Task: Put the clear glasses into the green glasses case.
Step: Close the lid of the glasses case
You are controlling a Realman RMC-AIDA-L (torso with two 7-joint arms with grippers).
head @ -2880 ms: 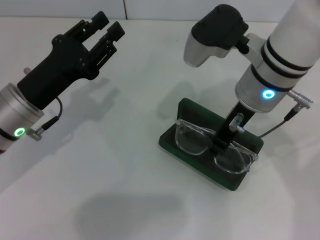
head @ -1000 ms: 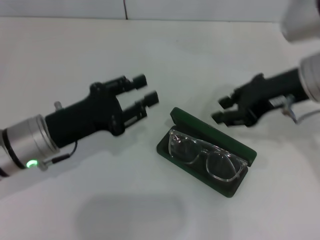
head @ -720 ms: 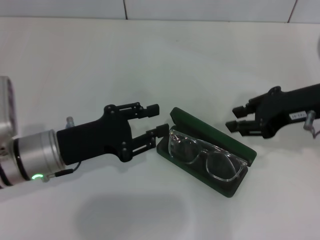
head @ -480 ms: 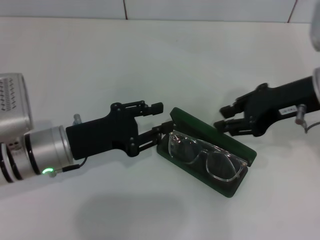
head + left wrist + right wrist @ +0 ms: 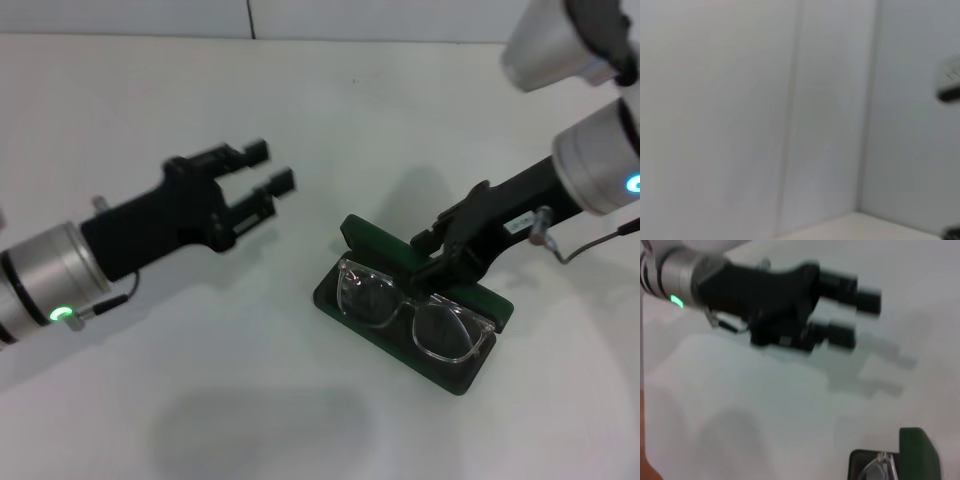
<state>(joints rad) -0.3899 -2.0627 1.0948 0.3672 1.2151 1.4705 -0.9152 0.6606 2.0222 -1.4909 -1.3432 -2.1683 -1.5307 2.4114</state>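
The clear glasses [image 5: 412, 311] lie lens-up inside the open green glasses case [image 5: 332, 294], right of the table's middle. The case's lid [image 5: 370, 234] stands up behind them. My right gripper [image 5: 424, 260] hangs open just over the lid's edge and the glasses' bridge, with nothing between its fingers. Well left of the case, my left gripper [image 5: 269, 167] is open and empty, raised off the table and pointing to the back right, past the case. The right wrist view shows the left gripper [image 5: 859, 317] farther off, plus a corner of the case [image 5: 918, 450] and one lens of the glasses [image 5: 879, 466].
A white table [image 5: 300, 90] lies all around the case, with a white tiled wall [image 5: 250, 15] at the back. The left wrist view shows pale walls, a strip of table and bits of the robot at the right edge.
The left gripper has drawn back up and left from the case's left end. The right gripper has come in from the right and now hangs over the lid and glasses.
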